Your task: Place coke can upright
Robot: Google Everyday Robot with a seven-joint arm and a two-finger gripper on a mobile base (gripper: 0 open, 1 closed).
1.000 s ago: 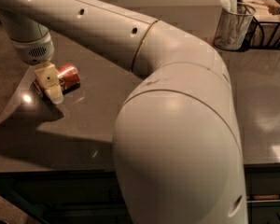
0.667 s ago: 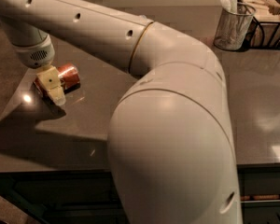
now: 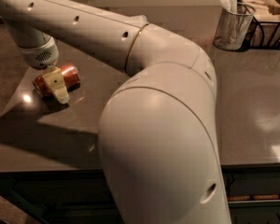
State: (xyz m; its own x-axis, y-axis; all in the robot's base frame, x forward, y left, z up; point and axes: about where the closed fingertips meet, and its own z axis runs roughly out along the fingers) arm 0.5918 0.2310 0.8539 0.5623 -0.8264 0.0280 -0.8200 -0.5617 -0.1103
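The coke can (image 3: pixel 71 75), red-orange, lies on its side on the dark table (image 3: pixel 252 101) at the left. My gripper (image 3: pixel 56 85) hangs from the white arm (image 3: pixel 107 31) and sits right over the can's middle, its cream tip crossing in front of the can. Red shows on both sides of that tip. The part of the gripper behind the can is hidden.
A wire-mesh cup (image 3: pixel 231 27) with white napkins stands at the back right, beside a black wire rack (image 3: pixel 266 22). The arm's large white elbow (image 3: pixel 163 148) fills the front centre. The table's front edge (image 3: pixel 46 164) runs below the can.
The gripper has shifted slightly right and lower over the can. More of the can's left end now shows beside the tip. The can still lies on its side.
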